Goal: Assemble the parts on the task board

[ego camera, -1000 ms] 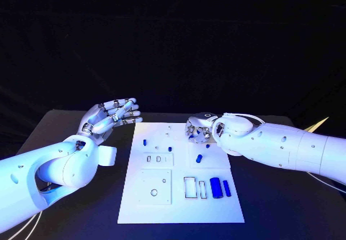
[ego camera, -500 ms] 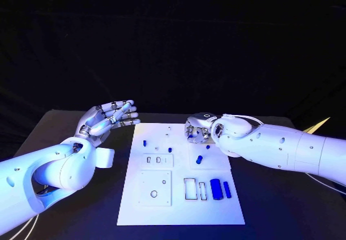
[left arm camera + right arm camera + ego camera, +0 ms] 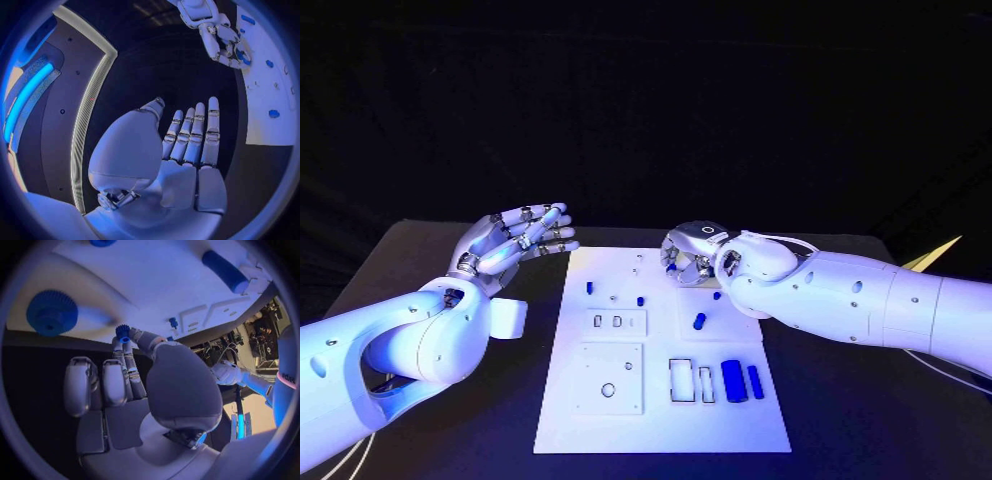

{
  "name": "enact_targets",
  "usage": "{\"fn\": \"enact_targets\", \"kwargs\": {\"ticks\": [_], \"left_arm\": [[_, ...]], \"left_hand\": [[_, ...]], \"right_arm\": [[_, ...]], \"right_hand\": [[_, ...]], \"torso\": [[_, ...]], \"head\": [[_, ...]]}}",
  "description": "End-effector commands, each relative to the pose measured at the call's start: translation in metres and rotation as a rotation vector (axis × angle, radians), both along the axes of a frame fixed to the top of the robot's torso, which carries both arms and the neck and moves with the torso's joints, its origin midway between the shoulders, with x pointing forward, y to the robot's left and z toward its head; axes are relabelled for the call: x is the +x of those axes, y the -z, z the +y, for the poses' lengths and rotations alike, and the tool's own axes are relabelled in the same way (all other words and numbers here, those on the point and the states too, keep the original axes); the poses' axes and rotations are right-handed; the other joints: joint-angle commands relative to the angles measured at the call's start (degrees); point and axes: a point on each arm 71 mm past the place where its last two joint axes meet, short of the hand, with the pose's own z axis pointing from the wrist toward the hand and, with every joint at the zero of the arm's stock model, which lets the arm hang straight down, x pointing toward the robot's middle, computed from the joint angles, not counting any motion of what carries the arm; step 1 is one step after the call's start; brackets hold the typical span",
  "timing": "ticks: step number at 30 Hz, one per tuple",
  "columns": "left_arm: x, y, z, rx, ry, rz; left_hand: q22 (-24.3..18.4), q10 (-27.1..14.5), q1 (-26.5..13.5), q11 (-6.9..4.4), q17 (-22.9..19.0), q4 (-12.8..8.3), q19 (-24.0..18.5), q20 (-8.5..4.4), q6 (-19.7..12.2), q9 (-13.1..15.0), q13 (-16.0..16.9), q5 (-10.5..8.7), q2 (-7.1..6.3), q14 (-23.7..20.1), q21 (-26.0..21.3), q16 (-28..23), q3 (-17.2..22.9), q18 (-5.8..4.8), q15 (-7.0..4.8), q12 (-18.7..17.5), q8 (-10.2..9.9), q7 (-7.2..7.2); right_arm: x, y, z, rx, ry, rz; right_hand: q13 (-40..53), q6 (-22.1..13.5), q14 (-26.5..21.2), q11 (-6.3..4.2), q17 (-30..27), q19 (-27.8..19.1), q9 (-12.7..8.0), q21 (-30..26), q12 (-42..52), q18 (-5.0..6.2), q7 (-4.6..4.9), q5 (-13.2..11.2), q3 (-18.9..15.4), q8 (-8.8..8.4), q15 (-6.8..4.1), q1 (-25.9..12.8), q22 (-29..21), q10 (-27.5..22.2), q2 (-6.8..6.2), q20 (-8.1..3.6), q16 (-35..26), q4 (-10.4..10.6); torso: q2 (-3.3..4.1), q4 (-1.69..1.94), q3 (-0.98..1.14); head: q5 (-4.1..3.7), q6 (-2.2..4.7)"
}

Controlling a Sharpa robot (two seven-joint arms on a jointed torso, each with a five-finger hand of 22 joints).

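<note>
The white task board [image 3: 661, 410] lies in the middle of the black table. My right hand [image 3: 692, 250] hovers over its far right part and pinches a small blue gear [image 3: 122, 332] between thumb and a finger. The right wrist view has a larger blue gear [image 3: 52, 313] and a blue cylinder [image 3: 225, 271] on the board close by. My left hand [image 3: 516, 235] is raised off the board's far left corner, flat, fingers straight, holding nothing. The left wrist view catches that palm [image 3: 187, 150] and my right hand [image 3: 222, 42] beyond it.
Small blue pegs [image 3: 640, 298] and a short blue rod [image 3: 700, 320] lie mid-board. Two blue cylinders [image 3: 731, 378] lie beside rectangular slots [image 3: 681, 378] near the front right. Square inset plates [image 3: 610, 375] sit at the left. A pale pointed object [image 3: 935, 250] lies at the table's right edge.
My right hand has shifted slightly left and toward the far edge of the board, still pinching the gear. The left hand has barely moved.
</note>
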Motion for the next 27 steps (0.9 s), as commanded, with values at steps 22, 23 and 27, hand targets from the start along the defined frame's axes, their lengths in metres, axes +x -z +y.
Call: {"fn": "enact_targets", "kwargs": {"ticks": [22,23,27], "left_arm": [[0.0,-0.001,-0.006,-0.007,0.015,-0.004],[0.0,-0.001,-0.006,-0.008,0.016,-0.004],[0.0,-0.001,-0.007,-0.008,0.018,-0.004]], "left_hand": [[0.24,0.09,-0.01,0.17,0.93,-0.61,-0.32,0.09,-0.38,0.76,0.7,0.71,-0.53,-0.35,0.29,-0.3,3.06,0.61,0.14,-0.67,0.39,2.46],[0.24,0.09,-0.01,0.17,0.93,-0.61,-0.32,0.09,-0.38,0.76,0.7,0.71,-0.53,-0.35,0.29,-0.3,3.06,0.61,0.14,-0.67,0.39,2.46],[0.24,0.09,-0.01,0.17,0.93,-0.61,-0.32,0.09,-0.38,0.76,0.7,0.71,-0.53,-0.35,0.29,-0.3,3.06,0.61,0.14,-0.67,0.39,2.46]], "right_arm": [[0.01,-0.012,0.036,0.023,-0.013,-0.133],[0.011,-0.012,0.036,0.023,-0.014,-0.135],[0.013,-0.012,0.039,0.022,-0.013,-0.138]], "right_hand": [[2.38,0.6,2.46,-1.34,1.52,1.62,1.39,2.25,0.8,-1.33,0.23,0.6,3.32,1.57,-0.23,1.13,1.59,4.25,1.55,-0.04,1.37,-1.81],[2.38,0.6,2.46,-1.34,1.52,1.62,1.39,2.25,0.8,-1.33,0.23,0.6,3.32,1.57,-0.23,1.13,1.59,4.25,1.55,-0.04,1.37,-1.81],[2.38,0.6,2.46,-1.34,1.52,1.62,1.39,2.25,0.8,-1.33,0.23,0.6,3.32,1.57,-0.23,1.13,1.59,4.25,1.55,-0.04,1.37,-1.81]], "torso": [[0.37,0.66,-0.34],[0.37,0.71,-0.36],[0.43,0.66,-0.34]], "head": [[0.1,0.23],[0.07,0.25],[0.23,0.3]]}}
